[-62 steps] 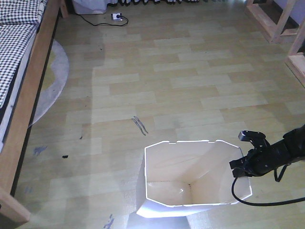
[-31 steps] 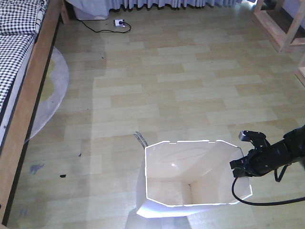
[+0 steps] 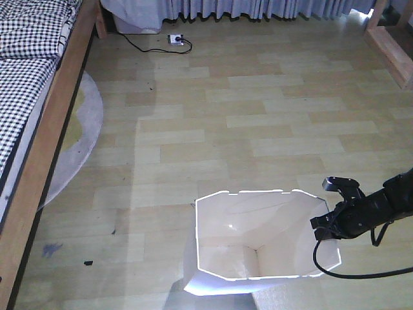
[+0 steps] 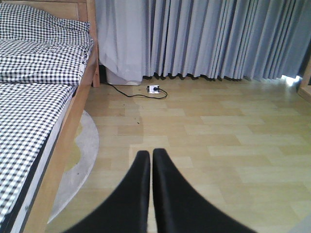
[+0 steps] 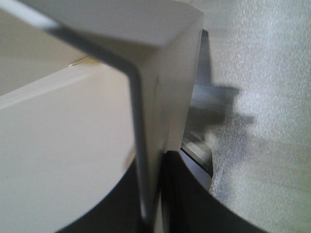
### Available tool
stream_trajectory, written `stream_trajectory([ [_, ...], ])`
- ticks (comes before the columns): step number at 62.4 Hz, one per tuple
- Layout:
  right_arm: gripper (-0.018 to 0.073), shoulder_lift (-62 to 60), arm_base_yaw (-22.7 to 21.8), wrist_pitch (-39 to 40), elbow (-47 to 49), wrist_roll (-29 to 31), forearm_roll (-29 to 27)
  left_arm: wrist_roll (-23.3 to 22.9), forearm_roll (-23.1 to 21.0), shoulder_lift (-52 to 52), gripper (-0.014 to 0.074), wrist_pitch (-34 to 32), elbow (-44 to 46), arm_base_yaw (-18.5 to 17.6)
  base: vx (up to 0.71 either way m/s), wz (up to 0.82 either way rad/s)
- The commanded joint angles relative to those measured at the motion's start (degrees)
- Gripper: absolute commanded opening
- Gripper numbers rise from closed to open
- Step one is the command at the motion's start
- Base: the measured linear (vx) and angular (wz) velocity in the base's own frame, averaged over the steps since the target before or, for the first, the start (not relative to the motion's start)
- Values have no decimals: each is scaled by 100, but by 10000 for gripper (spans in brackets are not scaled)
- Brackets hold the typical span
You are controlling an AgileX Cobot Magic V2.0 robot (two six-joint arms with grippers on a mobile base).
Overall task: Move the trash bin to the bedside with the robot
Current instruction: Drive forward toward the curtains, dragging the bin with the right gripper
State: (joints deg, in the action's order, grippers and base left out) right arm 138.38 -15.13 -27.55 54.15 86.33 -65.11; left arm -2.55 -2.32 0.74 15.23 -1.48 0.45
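Right pincer point(image 5: 154, 194) is biting the rim of the trash bin point(image 3: 226, 226): one finger is sitting inside the cream wall and the other outside, pinching the thin plastic between them at the rim's right-hand corner. Left pincer point(image 4: 151, 165) is riding closed and empty, fingers pressed together, pointing across the floor point(image 3: 258, 129) toward the curtains point(image 4: 218, 39). A black cable point(image 3: 348, 274) is looping below the right arm, just beside the bin's outer wall. The bin is sitting mouth-up and empty in open floor toward the near edge. Its base is hidden, so I cannot tell whether it is dragging or hanging clear. The bed point(image 3: 39, 168), with its wooden rail and check bedding point(image 3: 26, 45), is running down the floor's left edge, well apart from the bin. A round grey rug point(image 3: 87, 123) is poking out from under the rail, and a power strip point(image 3: 174, 39) is lying by the far edge near the bed's corner. Judging the step: the carry is under way, and the bin is not yet at the bedside. To do it well, the base should be heading left slowly and evenly, so the one-sided grip is not twisting the flimsy wall or letting it slip. The bin wants setting down just beside the rail without snagging the rug's edge, and the cable wants keeping out from under it.
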Motion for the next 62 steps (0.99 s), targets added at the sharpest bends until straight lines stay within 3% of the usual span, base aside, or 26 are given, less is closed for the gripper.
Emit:
stream_trajectory([
  [1,-5,-443,-20,-1128,49,13,-222,-32,-25,81,-6,-396,-107,-1,25,6],
  [62,-5,-443,-20,-1134,49,13,-222,-32,-25,81,-6,-396,-107,-1,26,-4],
])
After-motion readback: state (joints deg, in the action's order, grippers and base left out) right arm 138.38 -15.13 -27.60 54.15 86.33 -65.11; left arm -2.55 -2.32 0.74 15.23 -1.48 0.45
